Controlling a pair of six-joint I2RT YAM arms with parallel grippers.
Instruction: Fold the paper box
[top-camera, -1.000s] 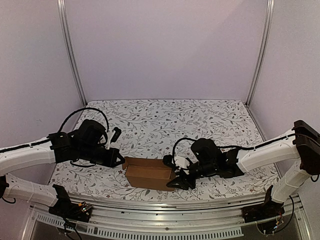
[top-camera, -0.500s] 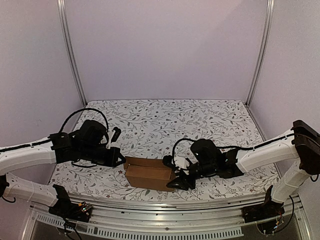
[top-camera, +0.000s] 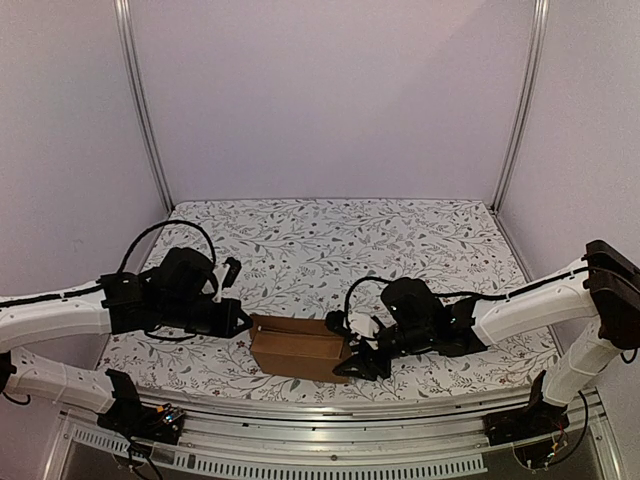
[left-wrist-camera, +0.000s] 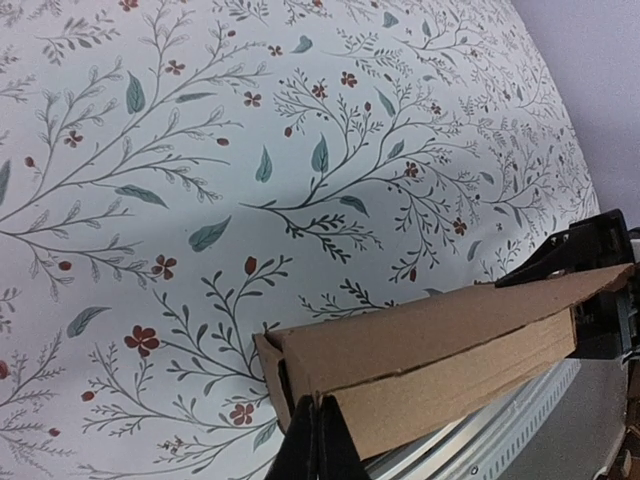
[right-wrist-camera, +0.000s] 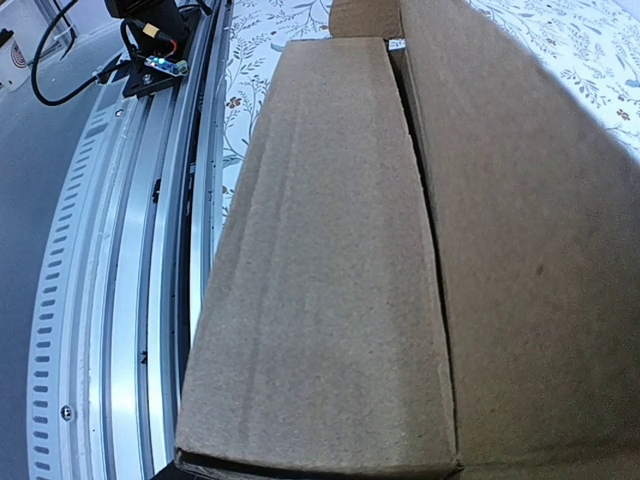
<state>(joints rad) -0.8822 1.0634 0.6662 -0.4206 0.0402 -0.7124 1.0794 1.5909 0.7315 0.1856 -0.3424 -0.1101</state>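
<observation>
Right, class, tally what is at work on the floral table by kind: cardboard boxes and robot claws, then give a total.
Paper box: 1
Claws: 2, the left claw and the right claw
Total: 3

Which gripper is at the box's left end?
The left gripper, fingers together at the paper box's left end; the right gripper is at the opposite end.

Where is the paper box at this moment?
In the top external view the paper box lies near the front edge of the table, between the left gripper at its left end and the right gripper at its right end.
</observation>
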